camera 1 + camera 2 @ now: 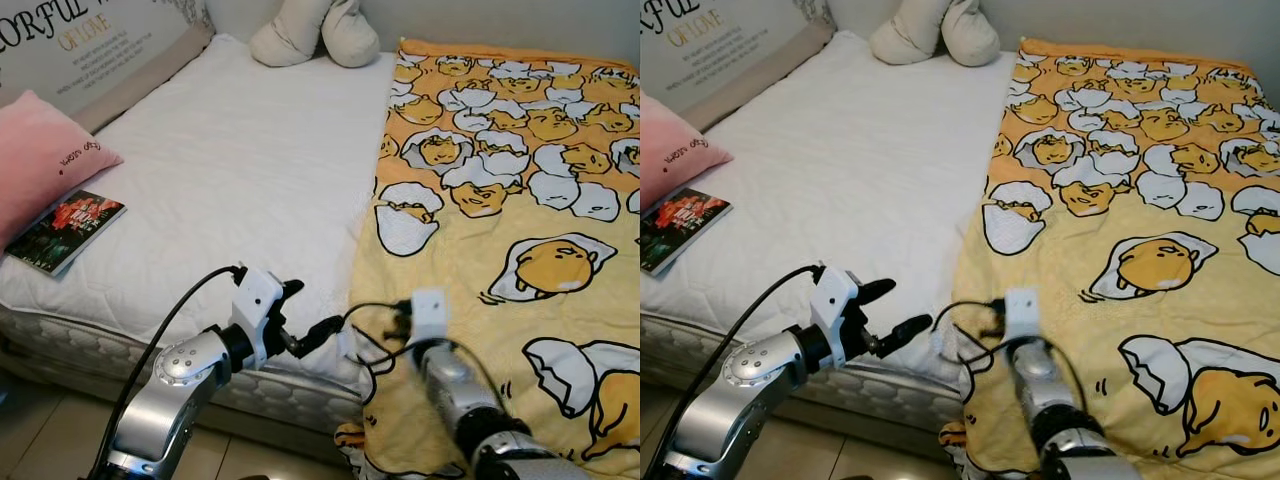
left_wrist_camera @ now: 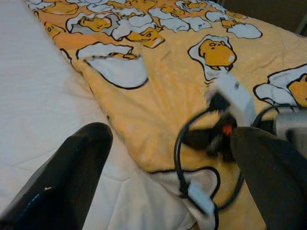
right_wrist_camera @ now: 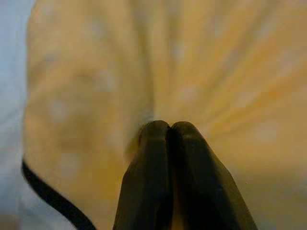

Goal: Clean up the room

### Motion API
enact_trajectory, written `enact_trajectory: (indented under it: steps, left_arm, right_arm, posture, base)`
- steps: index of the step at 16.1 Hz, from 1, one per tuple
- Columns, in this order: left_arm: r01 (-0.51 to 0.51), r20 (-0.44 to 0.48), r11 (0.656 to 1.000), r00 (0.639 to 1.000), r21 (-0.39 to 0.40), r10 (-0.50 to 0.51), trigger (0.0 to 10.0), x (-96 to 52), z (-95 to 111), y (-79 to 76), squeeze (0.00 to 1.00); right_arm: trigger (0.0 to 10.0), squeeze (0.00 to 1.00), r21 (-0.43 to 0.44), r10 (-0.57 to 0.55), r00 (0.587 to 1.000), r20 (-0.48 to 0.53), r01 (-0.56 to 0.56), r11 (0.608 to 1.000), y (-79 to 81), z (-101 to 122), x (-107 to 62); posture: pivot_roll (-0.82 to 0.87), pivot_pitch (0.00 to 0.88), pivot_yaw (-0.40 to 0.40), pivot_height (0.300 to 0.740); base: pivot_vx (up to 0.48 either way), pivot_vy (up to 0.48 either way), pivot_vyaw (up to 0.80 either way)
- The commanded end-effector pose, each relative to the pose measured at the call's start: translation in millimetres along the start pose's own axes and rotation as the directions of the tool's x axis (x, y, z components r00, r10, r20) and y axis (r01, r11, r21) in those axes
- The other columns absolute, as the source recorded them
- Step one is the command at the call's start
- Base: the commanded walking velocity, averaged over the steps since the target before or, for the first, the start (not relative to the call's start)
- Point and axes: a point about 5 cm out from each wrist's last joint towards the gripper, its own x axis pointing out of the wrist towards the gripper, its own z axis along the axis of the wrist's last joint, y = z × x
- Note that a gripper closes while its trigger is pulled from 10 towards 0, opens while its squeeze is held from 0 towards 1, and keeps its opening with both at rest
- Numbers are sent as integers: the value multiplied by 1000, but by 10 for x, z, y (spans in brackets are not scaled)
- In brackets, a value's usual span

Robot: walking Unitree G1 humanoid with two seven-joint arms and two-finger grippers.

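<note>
Blanket loose at the bed's near edge, no hold

Right gripper [image 3: 169,125] was closed but empty just over blanket [image 1: 500,200] at 6 o'clock; left gripper [image 1: 888,311] open, empty beside it. Fold could've slipped or snagged that cable [image 2: 180,153].

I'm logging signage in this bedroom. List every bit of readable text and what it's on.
"...ORFUL" and "OF LOVE": headboard panel, cut off by the frame; the smaller lines under them are too small to read.
Pink pillow: small dark embroidery, unreadable.
Book: cover lettering too blurred to read.
Egg-print blanket: no text.
</note>
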Motion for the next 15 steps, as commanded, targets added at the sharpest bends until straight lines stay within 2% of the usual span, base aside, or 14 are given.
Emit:
enact_trajectory:
  steps: [1, 3, 4, 5, 7, 9, 10, 11, 12, 13, 14, 15]
  left_arm:
    - [18, 10, 1000, 1000, 18, -18, 10000, 18, 77, 4, 0]
    - [25, 17, 1000, 1000, 16, -25, 10000, 24, 99, 6, 0]
    - [51, 20, 999, 998, 15, -51, 10000, 10, 99, -16, 0]
    - [90, 1, 995, 996, 31, -90, 10000, -51, 56, -44, 0]
    - [101, -10, 994, 995, 36, -101, 10000, -80, 34, -49, 0]
    - [110, -22, 994, 994, 29, -109, 10000, -103, 15, -57, 0]
    - [112, -23, 993, 993, 28, -112, 10000, -100, 15, -63, 0]
    - [111, -24, 993, 994, 31, -110, 10000, -97, 17, -61, 0]
    - [103, -24, 994, 994, 38, -102, 10000, -91, 18, -51, 0]
    - [77, -16, 996, 997, 45, -76, 10000, -85, 23, -32, 0]
    - [22, -2, 998, 1000, 59, -21, 10000, -71, 32, 5, 0]
    - [-55, 12, 997, 998, 53, 54, 10000, -59, 32, 59, 0]
  right_arm:
    - [10000, 0, 23, 38, 998, -47, -37, 999, 58, -69, 2]
    - [10000, 0, 46, 109, 991, -80, -106, 993, 181, -156, -7]
    - [10000, 0, 58, 183, 980, -73, -179, 982, 306, -162, -10]
    - [10000, 0, 62, 303, 951, -56, -300, 952, 484, -148, -24]
    - [10000, 0, 64, 356, 933, -50, -353, 933, 558, -144, -37]
    - [10000, 0, 70, 481, 876, -34, -478, 876, 737, -161, -97]
    - [10000, 0, 50, 497, 868, -10, -496, 867, 764, -145, -121]
    - [10000, 0, 31, 471, 881, 27, -472, 881, 739, -98, -122]
    - [10000, 0, -56, 388, 913, 124, -384, 922, 632, 42, -130]
    - [10000, 0, -155, 275, 927, 254, -241, 958, 474, 227, -167]
    - [10000, 0, -163, 212, 905, 368, -162, 973, 348, 381, -252]
    - [10000, 0, -171, 183, 887, 424, -120, 978, 256, 449, -344]
  posture:
    - [47, 0, 19, 740]
    - [46, 0, 16, 740]
    - [43, 0, 17, 740]
    - [42, 0, 15, 740]
    - [40, 0, 15, 740]
    - [37, 0, 15, 740]
    - [37, 0, 13, 740]
    - [37, 0, 13, 740]
    - [36, 0, 12, 740]
    - [33, 0, 12, 740]
    - [30, 0, 11, 740]
    - [26, 0, 11, 740]
  base:
    - [0, 0, 0]
    - [0, 0, 0]
    - [0, 0, 0]
    - [0, 0, 0]
    - [0, 0, 0]
    - [0, 0, 0]
    - [0, 0, 0]
    - [0, 0, 0]
    - [0, 0, 0]
    - [0, 0, 0]
    - [0, 0, 0]
    - [0, 0, 0]
